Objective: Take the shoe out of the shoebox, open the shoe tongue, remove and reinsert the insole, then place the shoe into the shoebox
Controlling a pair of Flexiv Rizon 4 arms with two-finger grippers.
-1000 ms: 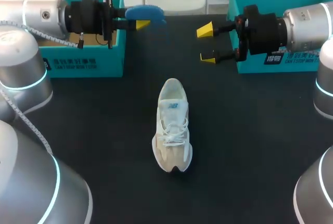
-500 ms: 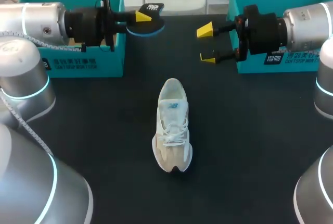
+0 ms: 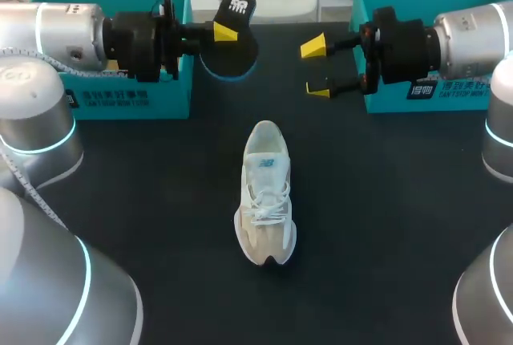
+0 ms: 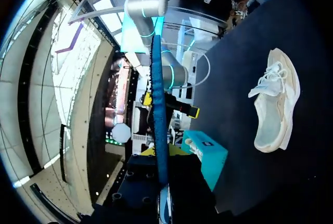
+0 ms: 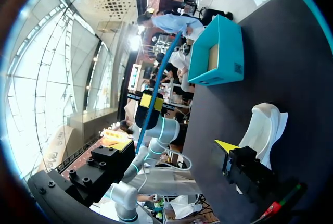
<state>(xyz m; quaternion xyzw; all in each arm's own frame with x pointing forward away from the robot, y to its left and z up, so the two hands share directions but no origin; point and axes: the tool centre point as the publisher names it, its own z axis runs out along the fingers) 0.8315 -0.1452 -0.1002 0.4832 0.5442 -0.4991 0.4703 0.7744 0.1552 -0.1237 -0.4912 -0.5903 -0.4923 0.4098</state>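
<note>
A cream sneaker lies on the black table, toe pointing toward me, laces done up. My left gripper is at the back, left of centre, shut on a blue-edged insole whose dark face is turned upward. In the left wrist view the insole shows edge-on between the fingers, with the sneaker off to one side. My right gripper hangs open and empty to the right of the insole, well apart from it. In the right wrist view one yellow fingertip shows in front of the sneaker.
A teal shoebox stands at the back left under my left arm. A second teal shoebox is at the back right beside my right wrist. Both sit behind the sneaker.
My left gripper has turned the insole from lying flat, blue side up, to tilted with its dark face showing, and shifted slightly right. The right gripper and the sneaker have stayed put.
</note>
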